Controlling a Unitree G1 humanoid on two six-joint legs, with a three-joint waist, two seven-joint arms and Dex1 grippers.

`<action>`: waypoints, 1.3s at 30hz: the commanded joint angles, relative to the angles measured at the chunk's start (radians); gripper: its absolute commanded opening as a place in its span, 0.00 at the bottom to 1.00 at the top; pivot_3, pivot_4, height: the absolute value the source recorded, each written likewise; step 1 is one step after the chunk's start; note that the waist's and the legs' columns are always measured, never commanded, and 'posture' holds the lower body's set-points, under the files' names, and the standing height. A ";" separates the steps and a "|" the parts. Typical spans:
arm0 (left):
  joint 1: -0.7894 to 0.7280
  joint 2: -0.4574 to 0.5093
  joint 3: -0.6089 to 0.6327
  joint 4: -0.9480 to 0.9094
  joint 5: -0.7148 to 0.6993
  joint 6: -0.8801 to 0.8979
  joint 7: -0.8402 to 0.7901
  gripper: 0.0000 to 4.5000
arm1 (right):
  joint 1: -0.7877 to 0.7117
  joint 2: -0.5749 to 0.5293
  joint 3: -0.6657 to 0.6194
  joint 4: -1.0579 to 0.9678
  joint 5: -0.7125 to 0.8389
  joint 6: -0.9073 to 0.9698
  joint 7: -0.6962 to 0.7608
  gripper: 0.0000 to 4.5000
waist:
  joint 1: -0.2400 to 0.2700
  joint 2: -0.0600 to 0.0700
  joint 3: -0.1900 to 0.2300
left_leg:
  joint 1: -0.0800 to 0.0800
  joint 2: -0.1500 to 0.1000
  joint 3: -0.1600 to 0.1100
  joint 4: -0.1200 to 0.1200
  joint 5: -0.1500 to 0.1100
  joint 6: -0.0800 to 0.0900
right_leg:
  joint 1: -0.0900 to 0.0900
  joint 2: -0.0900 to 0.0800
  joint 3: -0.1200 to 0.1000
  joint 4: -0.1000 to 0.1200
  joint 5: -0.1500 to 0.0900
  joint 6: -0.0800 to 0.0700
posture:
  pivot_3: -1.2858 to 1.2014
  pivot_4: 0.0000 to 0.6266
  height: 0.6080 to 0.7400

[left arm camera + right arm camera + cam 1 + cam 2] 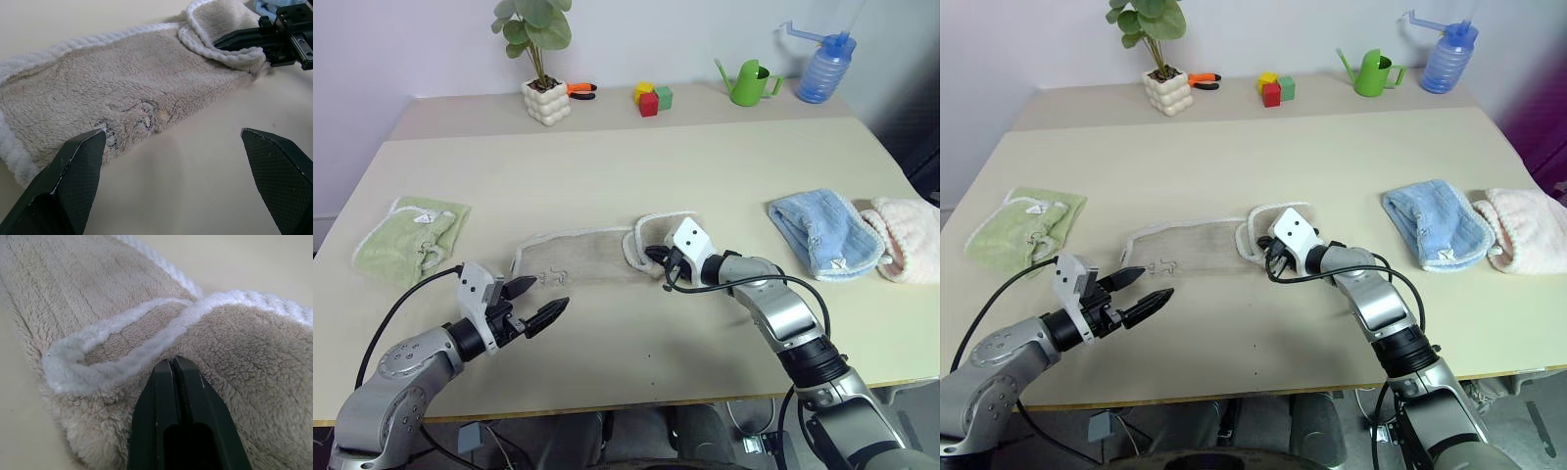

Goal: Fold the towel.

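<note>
While the right pincer (656,257) pinches the towel (587,255), forearm low, left pincer (546,302) gapes beside its near edge.

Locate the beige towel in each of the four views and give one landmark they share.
Left eye view: the towel lies across the middle of the table, between the two grippers.
Right eye view: just left of centre, its folded end by the right gripper.
Left wrist view: across the upper half, beyond the open left gripper.
Right wrist view: spread close-up behind the shut fingers.
Shared landmark: the whitish edging curled at the folded end.
</note>
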 commanded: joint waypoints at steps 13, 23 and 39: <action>0.043 -0.177 0.213 -0.046 -0.594 0.185 0.441 1.00 | -0.010 -0.135 -0.122 -0.224 0.017 -0.133 0.114 0.12 | 0.011 -0.004 -0.001 | 0.003 0.003 -0.001 0.001 -0.001 -0.002 | 0.004 0.003 0.000 -0.001 0.000 -0.001 | 0.52 0.24 0.94; 0.035 -0.160 0.197 -0.048 -0.656 0.178 0.484 1.00 | -0.005 -0.137 -0.131 -0.229 0.020 -0.129 0.113 0.12 | 0.023 -0.003 -0.001 | 0.003 0.002 0.000 0.001 -0.001 -0.002 | 0.004 0.003 0.001 -0.001 0.000 -0.001 | 0.52 0.24 0.94; 0.114 -0.285 0.163 -0.001 -0.859 0.121 0.797 1.00 | -0.007 -0.117 -0.111 -0.235 0.022 -0.152 0.121 0.99 | 0.024 -0.003 -0.001 | 0.003 0.003 0.000 0.001 -0.001 -0.002 | 0.004 0.003 0.001 -0.002 -0.001 -0.003 | 0.52 0.24 0.94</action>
